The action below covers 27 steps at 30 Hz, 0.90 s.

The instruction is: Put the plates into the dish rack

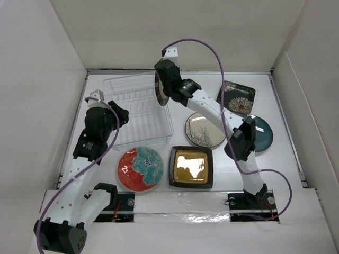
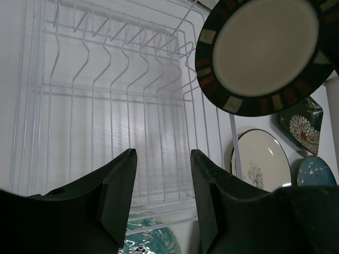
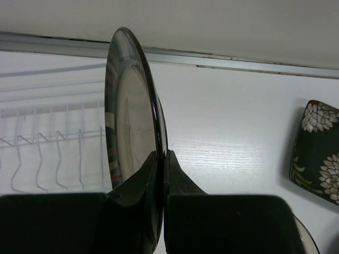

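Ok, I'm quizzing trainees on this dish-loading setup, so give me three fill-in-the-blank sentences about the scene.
The right end effector grips the dark-rimmed plate by its ____.
The left end effector is ____ and holds nothing.
The dish rack stands ____, with no plate inside.
Missing words: rim; open; empty.

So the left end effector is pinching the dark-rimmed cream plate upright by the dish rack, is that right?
Not quite: it's the right end effector that pinches the dark-rimmed cream plate upright by the dish rack. The right wrist view shows it clamped on the plate's rim. The left end effector is open and holds nothing.
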Motion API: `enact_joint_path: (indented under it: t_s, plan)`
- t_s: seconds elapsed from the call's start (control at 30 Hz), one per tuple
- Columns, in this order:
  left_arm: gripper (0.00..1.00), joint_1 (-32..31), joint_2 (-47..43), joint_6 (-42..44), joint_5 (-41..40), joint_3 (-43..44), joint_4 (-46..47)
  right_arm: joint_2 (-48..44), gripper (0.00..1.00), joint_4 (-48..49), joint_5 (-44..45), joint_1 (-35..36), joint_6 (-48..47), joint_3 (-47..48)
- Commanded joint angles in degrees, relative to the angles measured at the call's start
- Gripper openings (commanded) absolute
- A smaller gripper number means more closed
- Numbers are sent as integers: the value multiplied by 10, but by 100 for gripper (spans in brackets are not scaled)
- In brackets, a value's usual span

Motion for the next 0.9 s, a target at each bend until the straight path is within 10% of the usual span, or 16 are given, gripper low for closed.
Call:
enact_joint_path:
  t_s: [0.0, 0.87]
  plan:
    - [43, 4, -2, -10, -15, 32, 3, -5, 0, 87, 100, 16, -33, 78]
    - [45, -2, -4, -15, -49, 36, -11, 118, 0, 184, -89, 25, 14, 25]
